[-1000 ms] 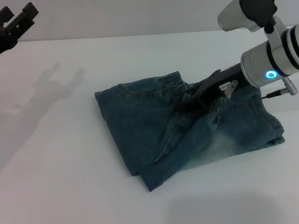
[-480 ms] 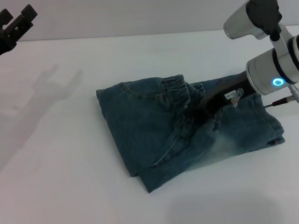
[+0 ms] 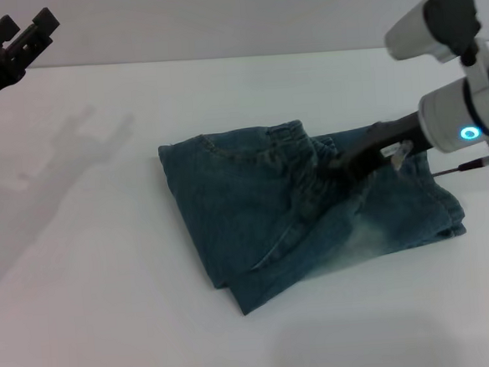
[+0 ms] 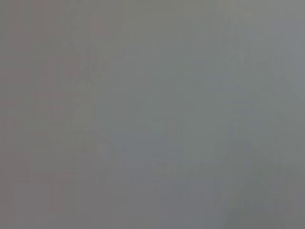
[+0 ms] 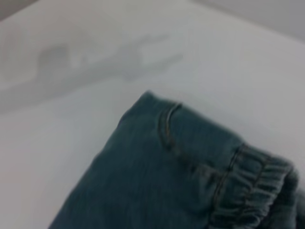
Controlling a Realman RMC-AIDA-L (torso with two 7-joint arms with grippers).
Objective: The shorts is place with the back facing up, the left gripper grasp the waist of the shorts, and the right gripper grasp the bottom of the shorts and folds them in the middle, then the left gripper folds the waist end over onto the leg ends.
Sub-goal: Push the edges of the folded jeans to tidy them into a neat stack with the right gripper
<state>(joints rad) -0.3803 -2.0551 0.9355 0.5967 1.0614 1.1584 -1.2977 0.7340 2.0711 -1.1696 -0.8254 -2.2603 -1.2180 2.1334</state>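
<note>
Shorts (image 3: 314, 216) lie folded on the white bench (image 3: 109, 285), waist (image 5: 252, 186) bunched near the middle. Right end effector (image 3: 337, 164) rests low on the denim (grip state cannot be told). Left end effector (image 3: 18, 40) hangs raised, well apart, jaws spread, empty.

Nothing readable here, honestly. There's a small white tag (image 3: 391, 150) on the right gripper (image 3: 331, 167), just behind its tip where it sits on the shorts (image 3: 305, 209), but any print on it is too tiny to make out. No brand or numbers anywhere else.
</note>
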